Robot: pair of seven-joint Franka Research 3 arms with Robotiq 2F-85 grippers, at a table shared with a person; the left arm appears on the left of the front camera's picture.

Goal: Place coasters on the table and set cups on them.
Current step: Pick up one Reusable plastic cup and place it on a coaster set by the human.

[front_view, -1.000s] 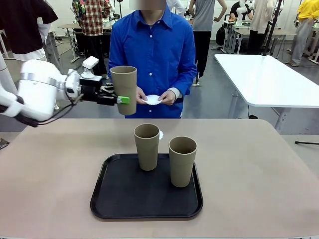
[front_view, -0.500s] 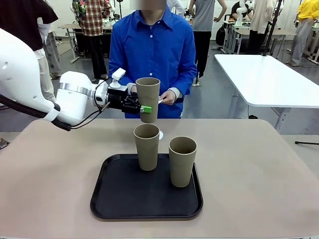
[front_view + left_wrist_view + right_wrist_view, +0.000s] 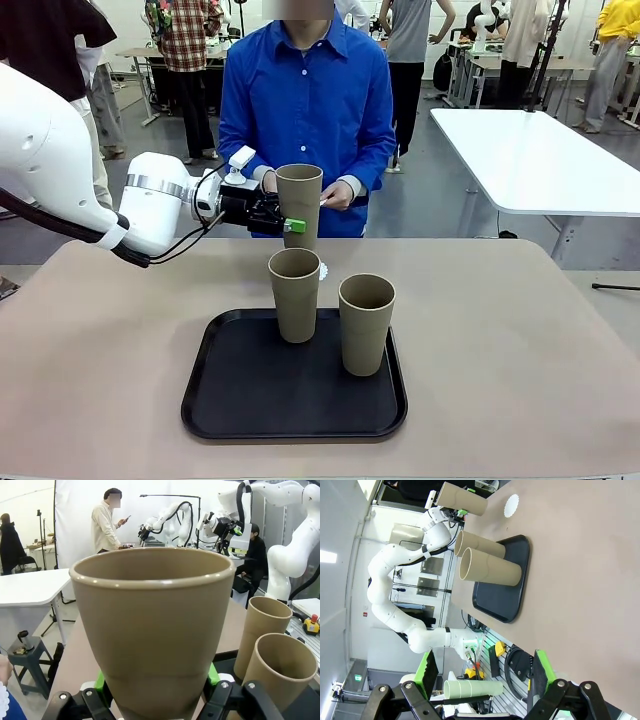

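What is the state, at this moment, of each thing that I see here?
Left claw, shut on the lifted cup.
Lifted cup, upright, in the air over the far side of the table.
Right claw, open, empty.
Back cup, upright on the tray, empty.
Front cup, upright on the tray, empty.
Coaster, flat on the table, nothing on it.

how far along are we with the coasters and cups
Done: one coaster lies on the table beyond the black tray. In hand: the left gripper is shut on a cup, held in the air near that coaster. Left: set it down, then two more coasters and the two cups on the tray; none sits on a coaster yet.
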